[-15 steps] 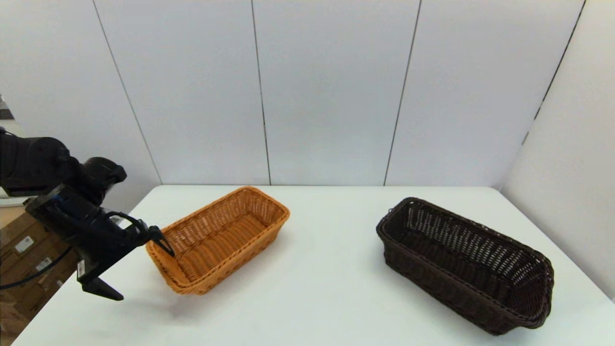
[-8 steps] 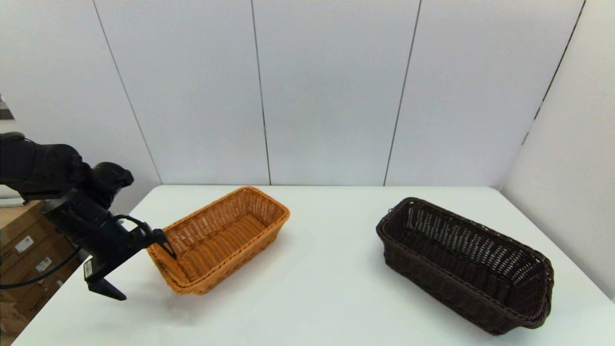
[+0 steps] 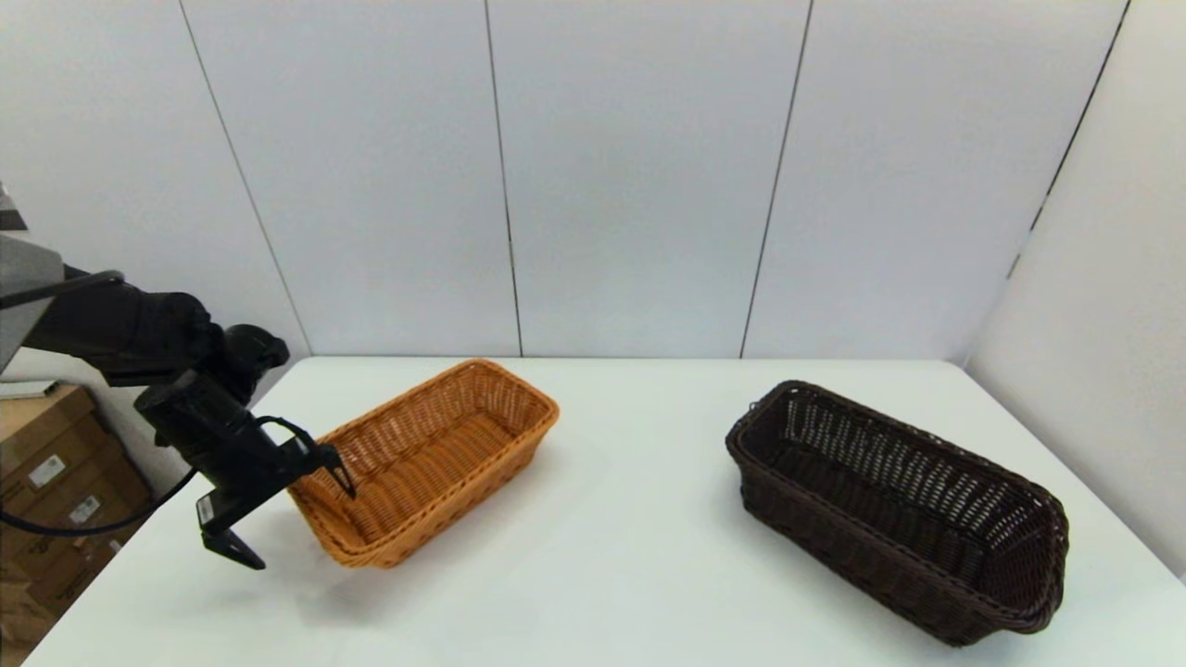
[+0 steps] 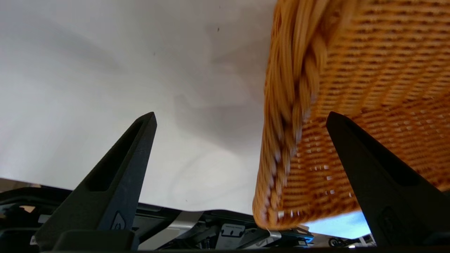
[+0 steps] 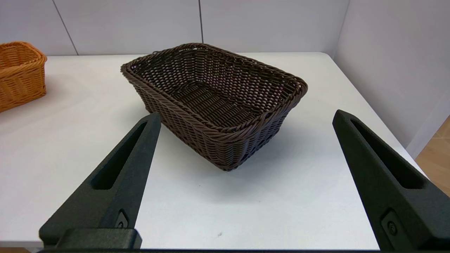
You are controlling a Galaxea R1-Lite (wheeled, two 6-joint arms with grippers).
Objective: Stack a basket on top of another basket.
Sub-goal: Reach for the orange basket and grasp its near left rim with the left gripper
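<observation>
Now left gripper point(image 3: 292, 508) fingers spread astride orange-tan basket point(image 3: 426, 459) rim; dark basket point(image 3: 894, 509) well apart; right fingers point(image 5: 119, 175) spread.

The head camera looks down across the tabletop point(image 3: 630, 556); the right wrist camera shares both baskets, while the left sits, seemingly, against the orange basket point(image 4: 351, 88).

Orange-tan basket point(image 3: 426, 459) is showing a tight woven pattern with a braided rim. Dark brown basket point(image 3: 894, 505) is showing an open weave, nearly black, with a braided rim too. Table point(image 3: 611, 556) is reading plain white. Left gripper point(image 3: 292, 514) and right gripper point(image 5: 242, 119) are appearing matte black. Wall panels point(image 3: 630, 176) are looking pale grey-white.
</observation>
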